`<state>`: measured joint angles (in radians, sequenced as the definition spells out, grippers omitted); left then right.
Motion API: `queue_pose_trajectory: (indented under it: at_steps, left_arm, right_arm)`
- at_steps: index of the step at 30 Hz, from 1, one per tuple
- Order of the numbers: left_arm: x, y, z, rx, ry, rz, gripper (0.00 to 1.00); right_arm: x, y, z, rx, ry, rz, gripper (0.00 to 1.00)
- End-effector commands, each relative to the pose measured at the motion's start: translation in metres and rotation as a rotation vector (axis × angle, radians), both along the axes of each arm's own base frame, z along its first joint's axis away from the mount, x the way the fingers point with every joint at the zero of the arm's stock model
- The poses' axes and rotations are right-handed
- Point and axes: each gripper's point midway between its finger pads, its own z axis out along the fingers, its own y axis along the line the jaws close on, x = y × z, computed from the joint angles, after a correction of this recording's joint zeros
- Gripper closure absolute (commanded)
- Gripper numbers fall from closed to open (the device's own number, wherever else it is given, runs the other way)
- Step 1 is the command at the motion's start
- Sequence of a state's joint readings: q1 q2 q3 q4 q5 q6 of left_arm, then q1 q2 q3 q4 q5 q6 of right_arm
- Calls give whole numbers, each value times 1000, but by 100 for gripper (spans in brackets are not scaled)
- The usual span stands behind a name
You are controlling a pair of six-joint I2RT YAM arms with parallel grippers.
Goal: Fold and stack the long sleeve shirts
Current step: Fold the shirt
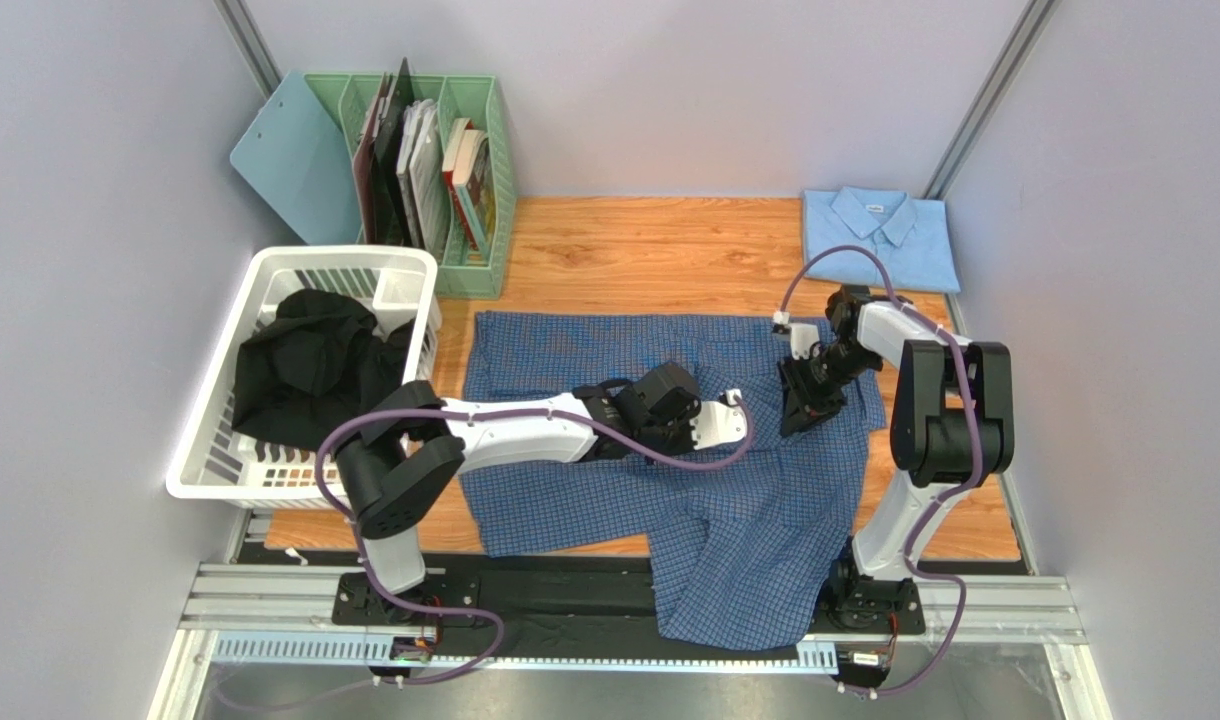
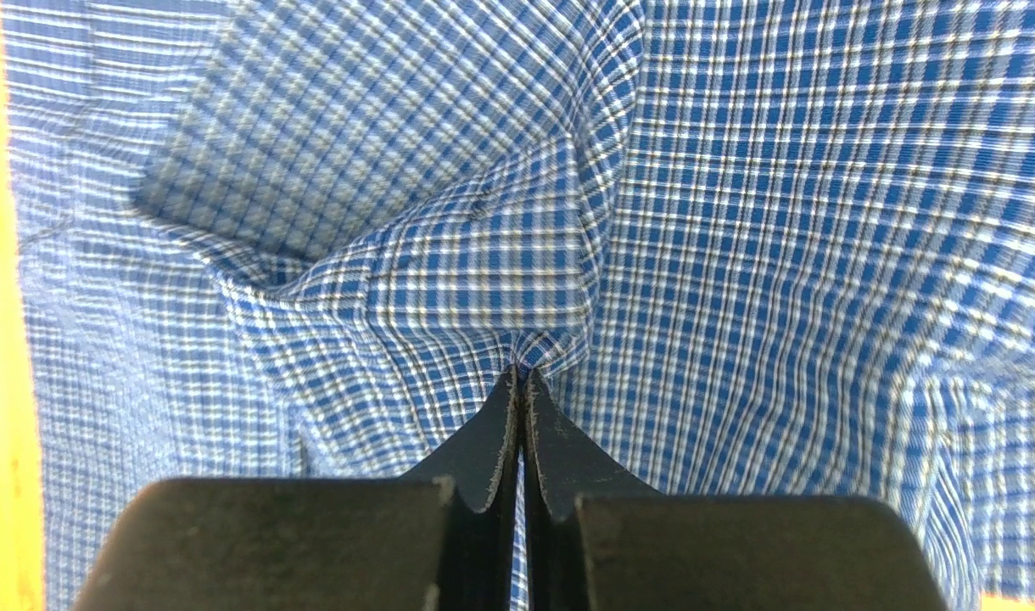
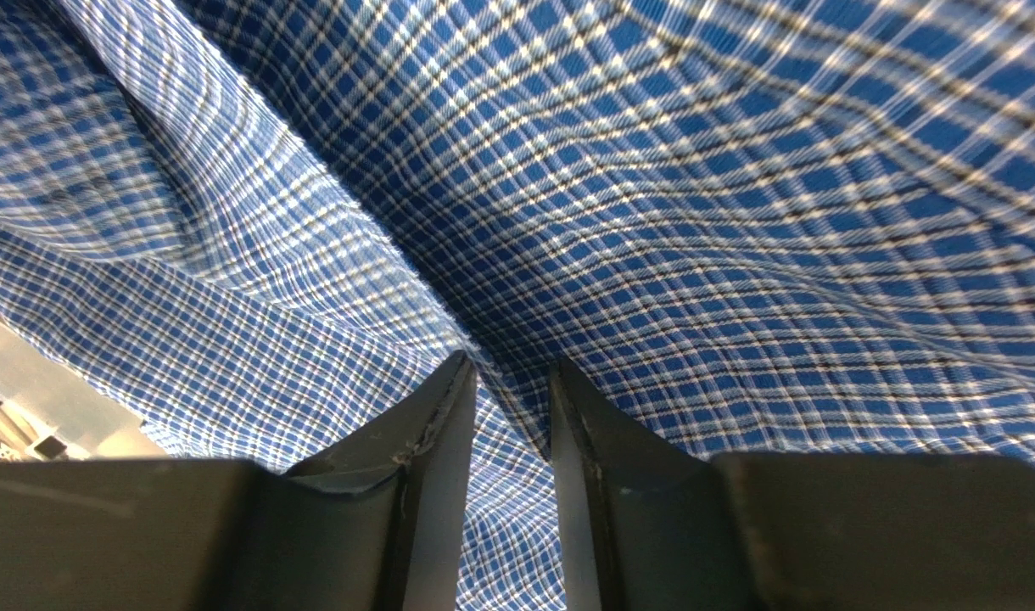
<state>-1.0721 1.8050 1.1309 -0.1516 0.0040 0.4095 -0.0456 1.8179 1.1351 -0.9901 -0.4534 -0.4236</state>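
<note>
The checked shirt (image 1: 751, 555) lies spread across the wooden bench (image 1: 631, 255), wrinkled, with its lower part hanging over the near edge. The pale blue shirt (image 1: 879, 233) sits already folded in the far right corner, only a small gap from it.

The left gripper (image 2: 523, 376) is pressed together on a small pinch of the checked cloth near the middle of the shirt, and folds spread out from that pinch. The right gripper (image 3: 510, 369) is just beside it, to the right. Its jaws stand a little apart and a ridge of cloth runs between them, but I cannot tell if they already bite.

I judge this to be the start of a fold. To do it well, the right side should get a firm hold on one layer only before any lifting. Then both arms should rise together and keep the cloth between them tight, so the fold line comes straight. The hanging part may pull the shirt toward the edge, so a slow move is safer.
</note>
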Motion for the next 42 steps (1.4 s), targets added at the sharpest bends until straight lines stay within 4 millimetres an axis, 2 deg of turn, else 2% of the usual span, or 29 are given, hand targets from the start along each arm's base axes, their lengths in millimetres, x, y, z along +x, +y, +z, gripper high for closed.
queue_pose_trajectory:
  at_steps: [1, 2, 6, 13, 19, 20, 22, 23, 24, 25, 27, 28, 31, 32, 36, 38, 42]
  left_arm:
    - [-8, 0, 47, -95, 24, -17, 100]
    - [-12, 0, 51, -109, 50, -34, 100]
    - [-26, 8, 64, -127, 120, -45, 100]
    - [-29, 19, 54, -101, 177, -46, 100]
    - [19, 43, 71, -184, 205, 127, 100]
    - [33, 52, 74, -203, 222, 166, 100]
    - [52, 59, 79, -231, 250, 230, 100]
    - [66, 72, 79, -242, 278, 278, 100]
    - [79, 74, 77, -246, 291, 309, 100]
    - [95, 86, 76, -259, 306, 366, 100]
    - [110, 91, 67, -265, 351, 410, 100]
    - [120, 100, 64, -271, 370, 453, 100]
    - [135, 110, 44, -255, 440, 518, 100]
    - [138, 112, 33, -242, 463, 536, 100]
    - [148, 128, 16, -231, 514, 610, 100]
    - [149, 135, 14, -231, 516, 625, 100]
    - [148, 143, 20, -243, 497, 630, 100]
  right_arm:
    - [-9, -3, 13, 3, -29, 37, 79]
    - [-11, -3, 15, 5, -31, 37, 85]
    - [-15, -4, 23, 2, -47, 37, 98]
    - [-6, -15, 20, -27, -55, 5, 100]
    - [-9, -14, 16, -19, -29, -1, 100]
    - [-9, -14, 16, -17, -24, 1, 100]
    - [-9, -13, 17, -8, -18, -1, 100]
    - [-8, -13, 18, -8, -21, 0, 100]
    - [-6, -12, 20, -2, -28, 0, 99]
    - [-6, -11, 21, 3, -22, 2, 97]
    - [-4, -8, 27, 24, -26, 2, 87]
    - [-3, -7, 29, 30, -29, 4, 79]
    - [1, -8, 35, 28, -42, 5, 67]
    - [3, -9, 38, 21, -53, 8, 66]
    - [15, -18, 50, -27, -105, 9, 56]
    - [25, -23, 56, -48, -135, 8, 51]
    - [44, -29, 62, -75, -173, -7, 50]
